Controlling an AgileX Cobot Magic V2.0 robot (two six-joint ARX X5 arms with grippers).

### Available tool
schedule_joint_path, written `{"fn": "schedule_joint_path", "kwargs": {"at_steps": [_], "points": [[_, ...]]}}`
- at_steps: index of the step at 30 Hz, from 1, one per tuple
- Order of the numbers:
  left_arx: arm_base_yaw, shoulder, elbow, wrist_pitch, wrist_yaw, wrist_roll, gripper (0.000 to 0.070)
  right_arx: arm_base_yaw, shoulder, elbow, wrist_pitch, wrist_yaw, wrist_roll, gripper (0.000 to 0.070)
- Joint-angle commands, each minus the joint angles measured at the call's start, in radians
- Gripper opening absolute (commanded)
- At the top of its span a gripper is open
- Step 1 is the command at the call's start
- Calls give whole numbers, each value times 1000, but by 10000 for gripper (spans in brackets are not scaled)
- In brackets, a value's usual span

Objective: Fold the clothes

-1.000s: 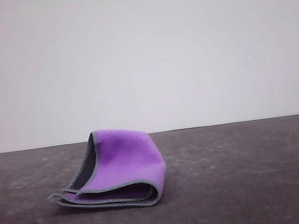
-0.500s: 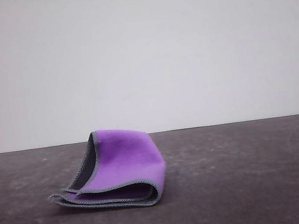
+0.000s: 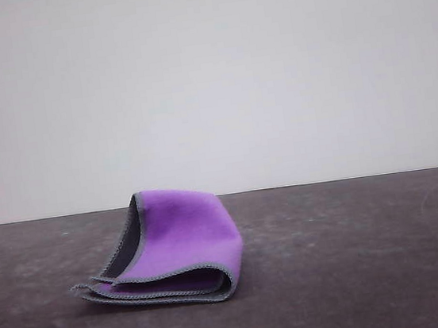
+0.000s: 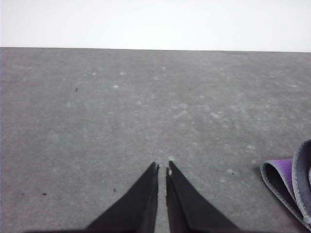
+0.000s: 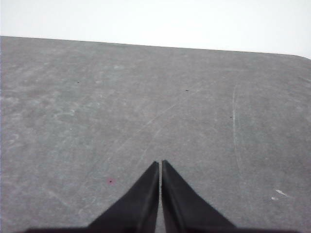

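While the cloth (image 3: pixel 173 246) is lying folded on the dark desk (image 3: pixel 358 259), left of centre in the front view, both arms are keeping clear of it. The cloth is resting in stacked layers: bright purple is facing up and toward the camera, the dark grey face is showing along the raised left flap, and the grey stitched edging is running along the open edges at the near side. The rounded fold is sitting at the right, which suggests the halves are already lying over one another; the top layer is bulging rather than lying flat, so the fold is probably wanting a press or one more turn.

The left gripper (image 4: pixel 162 168) is hovering low over bare desk with its jaws drawn nearly together, gripping nothing; an edge of the cloth (image 4: pixel 291 184) is showing off to one side of it, apart from the fingertips. The right gripper (image 5: pixel 161 163) is likewise narrowed to a slit and carrying nothing, pointing over scratched, bare desk. Both are likely parked between steps, leaving the cloth free to settle.

Compared with the front views of half a second and a second ago, nothing is differing: the cloth is keeping the same outline, position and bulge.
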Motion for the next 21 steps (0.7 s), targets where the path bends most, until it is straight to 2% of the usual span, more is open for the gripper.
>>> {"fn": "schedule_joint_path", "kwargs": {"at_steps": [1,21], "points": [[-1,-2,-19,14,-1,-5,21,3,-3,-5,13,1,8,4],[-1,-2,-19,14,-1,-5,21,3,-3,-5,13,1,8,4]]}}
